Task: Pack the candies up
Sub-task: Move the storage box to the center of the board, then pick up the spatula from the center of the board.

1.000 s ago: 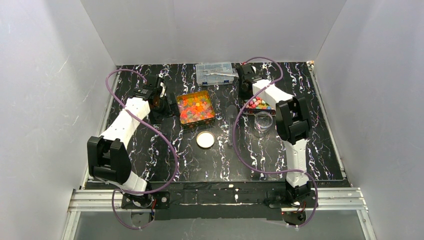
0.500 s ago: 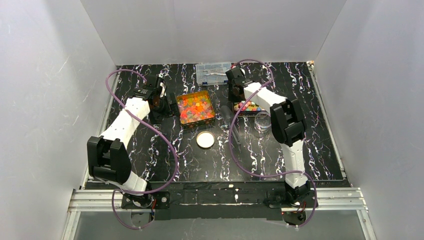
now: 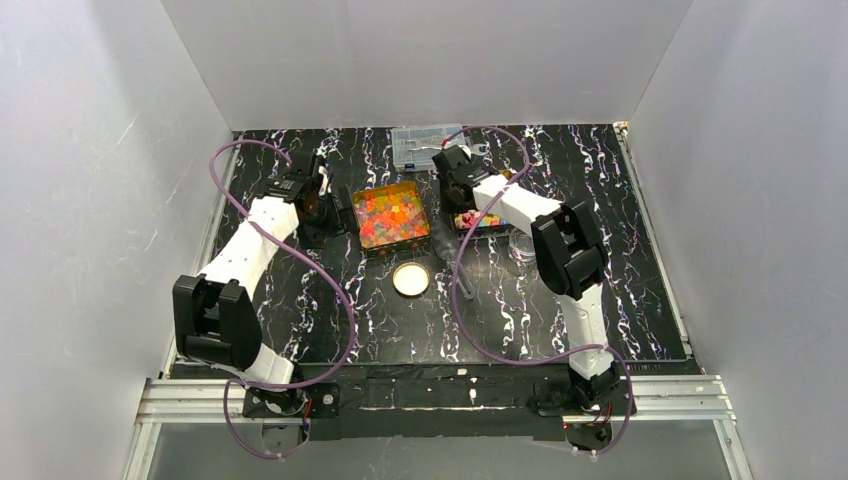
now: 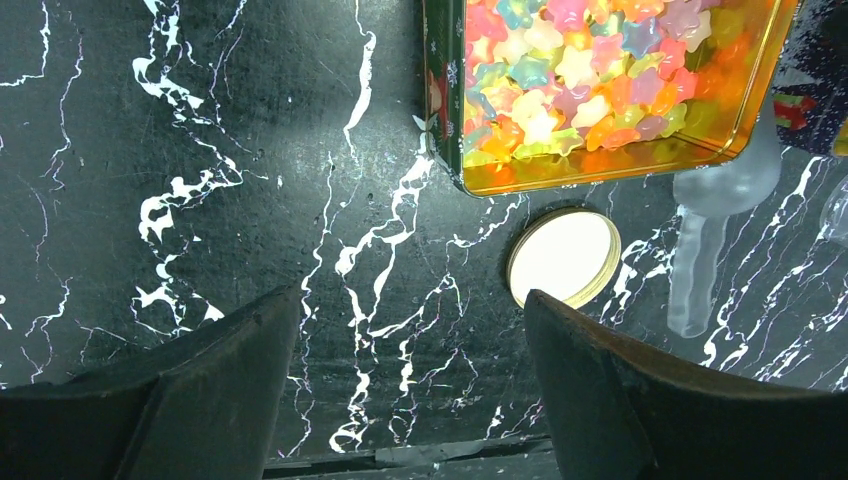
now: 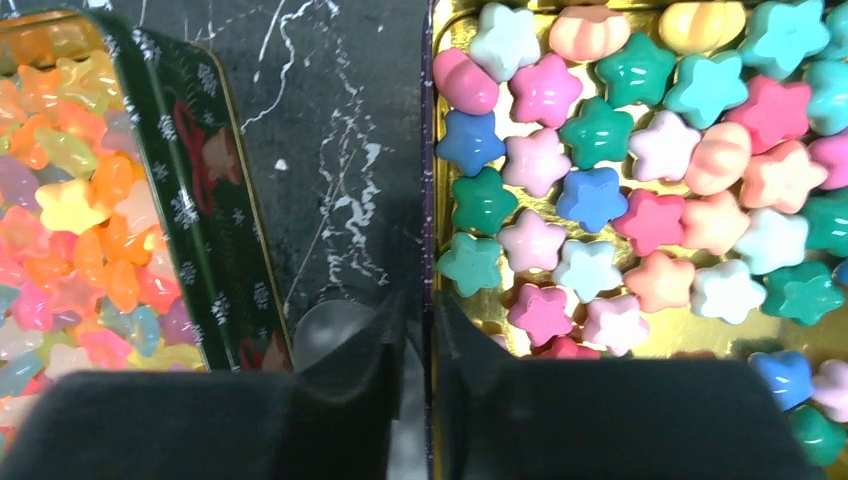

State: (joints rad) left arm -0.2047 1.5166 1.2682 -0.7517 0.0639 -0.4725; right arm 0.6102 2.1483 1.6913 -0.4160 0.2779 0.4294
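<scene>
On the black marbled table [image 3: 600, 300] we judge that the gold-lined tin is being moved into place, and no candy looks packed yet. The left gripper [image 4: 410, 305] hangs over bare table beside the green Christmas tin [image 5: 215, 200], its jaws wide apart and holding nothing. The right gripper [image 5: 417, 305] points down with its fingers astride the left wall of the gold-lined tin [image 5: 690, 345]. Its jaws are nearly together with only a thin slit, and we cannot tell if they pinch anything. The glass jar [image 3: 520, 245] stands just right of the gold-lined tin and looks empty, though it is small in view. Its white lid [image 4: 563, 257] lies apart, in front of the green tin. The frosted plastic scoop [image 4: 697, 270] seems to lie with its bowl between the tins, below the right fingers, and its long axis runs toward the near edge. The next move calls for a firm hold on that handle and a level bowl. The glossy candies [image 4: 590, 70] are heaped in the green tin. The pastel candies [image 5: 640, 150] lie about one layer deep in the other. They are mostly star-shaped, so they have no long axis and point every way.
</scene>
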